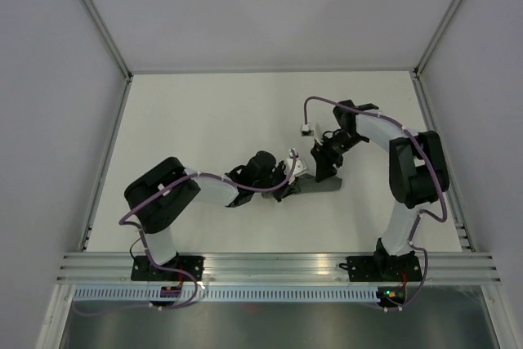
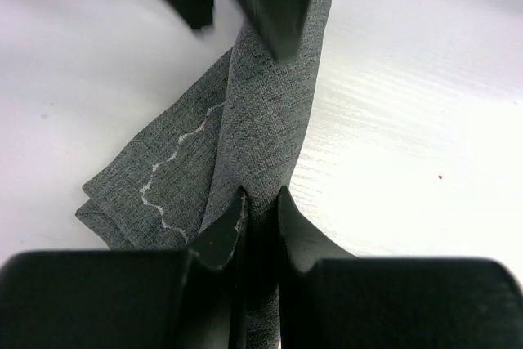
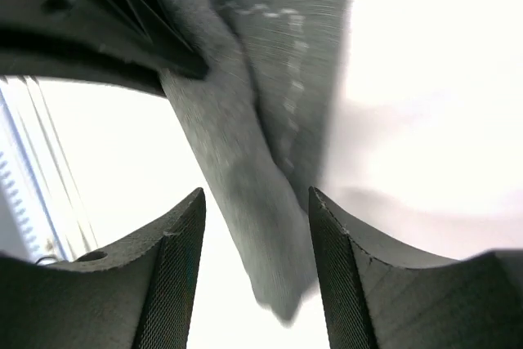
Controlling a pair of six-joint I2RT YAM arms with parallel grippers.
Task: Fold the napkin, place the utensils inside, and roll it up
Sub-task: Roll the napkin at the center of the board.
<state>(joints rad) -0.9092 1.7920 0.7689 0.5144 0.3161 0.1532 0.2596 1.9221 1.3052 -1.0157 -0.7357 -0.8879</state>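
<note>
Top external view: we are seeing the desk point(image 1: 204, 120) carrying the napkin point(image 1: 319, 188), folded into a narrow strip between the arms. Our left tool point(image 2: 260, 202) is clenching one end, likely anchoring it. Our right tool point(image 3: 256, 202) is straddling it, released.

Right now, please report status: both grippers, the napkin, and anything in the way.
Left gripper shut on the napkin. Right gripper open, jaws astride the napkin's other end. Napkin bundled narrow, utensils not in view.

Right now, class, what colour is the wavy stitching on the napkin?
White stitching on dark grey napkin; left wrist view.
</note>
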